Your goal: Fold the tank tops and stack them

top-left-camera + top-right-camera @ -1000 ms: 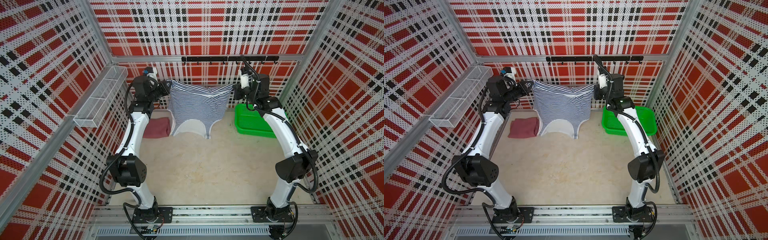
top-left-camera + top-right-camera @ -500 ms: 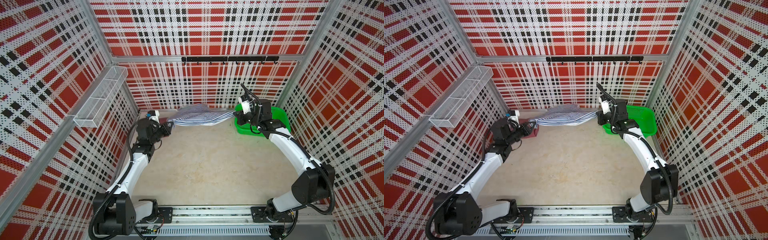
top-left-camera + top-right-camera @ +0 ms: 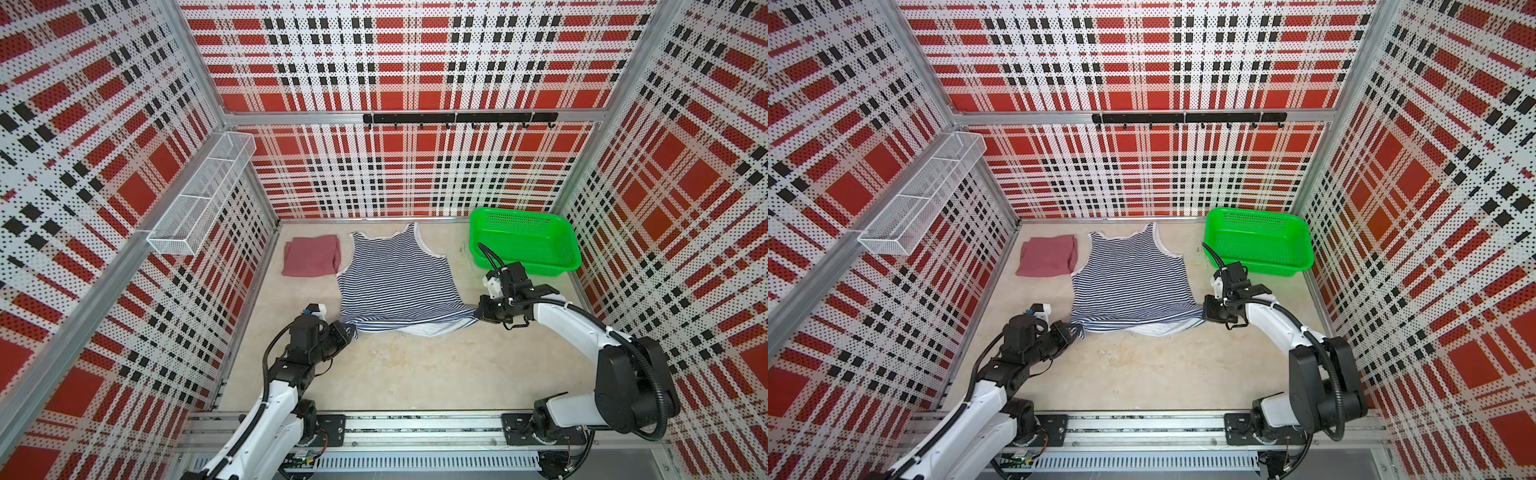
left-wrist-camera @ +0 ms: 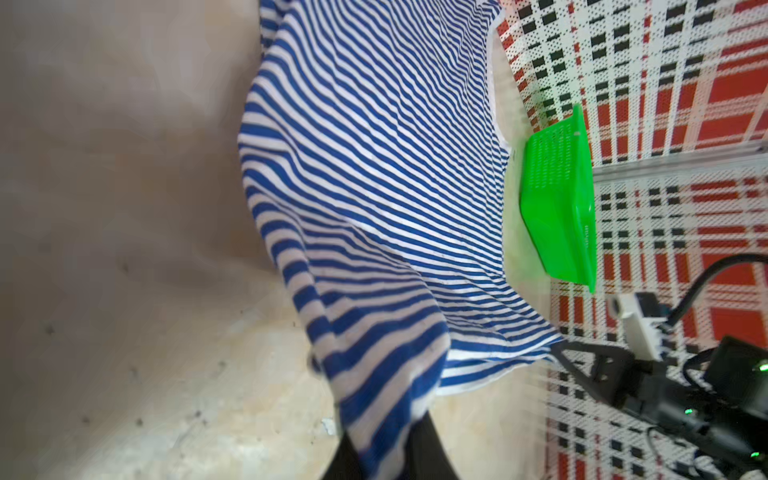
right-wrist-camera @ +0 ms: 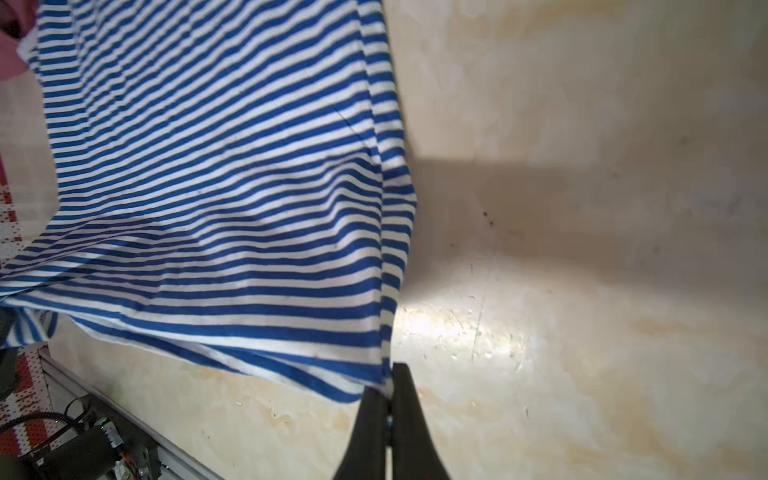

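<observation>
Two tank tops, one already folded; the striped one lies spread out, nearly ready for its first fold.
Striped tank top (image 3: pixel 395 282) lies flat mid-table, straps toward the back wall; the next move, I judge, needs both hem corners laid down toward the front and released. Green mesh basket (image 3: pixel 548 268) and white wire shelf (image 3: pixel 199 199) look empty. Folded maroon tank top (image 3: pixel 311 255) lies just beside it, back left. Right gripper (image 5: pixel 390 370) is clamped on one hem corner; left gripper (image 3: pixel 349 329) has cloth between slightly parted jaws, grip uncertain.

The right gripper (image 5: pixel 390 397) pinches a hem corner of the striped tank top (image 5: pixel 216 199) (jaws together). Beige table (image 5: pixel 582 291) lies beneath.
</observation>
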